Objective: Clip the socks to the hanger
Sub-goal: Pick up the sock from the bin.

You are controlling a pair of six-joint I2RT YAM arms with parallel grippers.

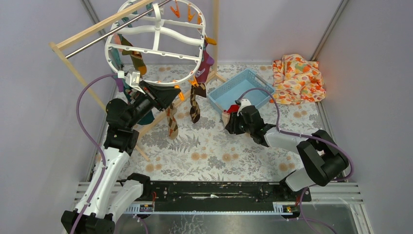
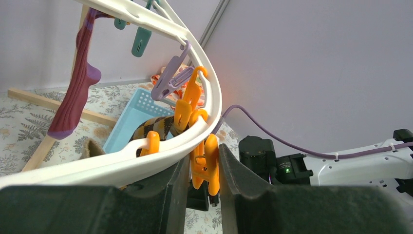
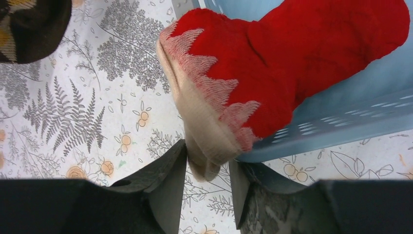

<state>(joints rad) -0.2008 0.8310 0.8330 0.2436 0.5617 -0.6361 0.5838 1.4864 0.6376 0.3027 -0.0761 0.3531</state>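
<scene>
Your left gripper [image 2: 204,161] has its jaws pinching the orange peg [image 2: 211,170] on the hanger [image 2: 146,157]. Your right gripper [image 3: 208,158] has its jaws straddling the red sock [image 3: 292,53] at the cuff. I cannot tell if they grip, so bite deep before lifting.

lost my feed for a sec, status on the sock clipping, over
Left gripper shut on an orange peg at the hanger rim. Right gripper pinching cuff of the red sock, draped over the blue basket edge. Nothing seen in the way.
</scene>
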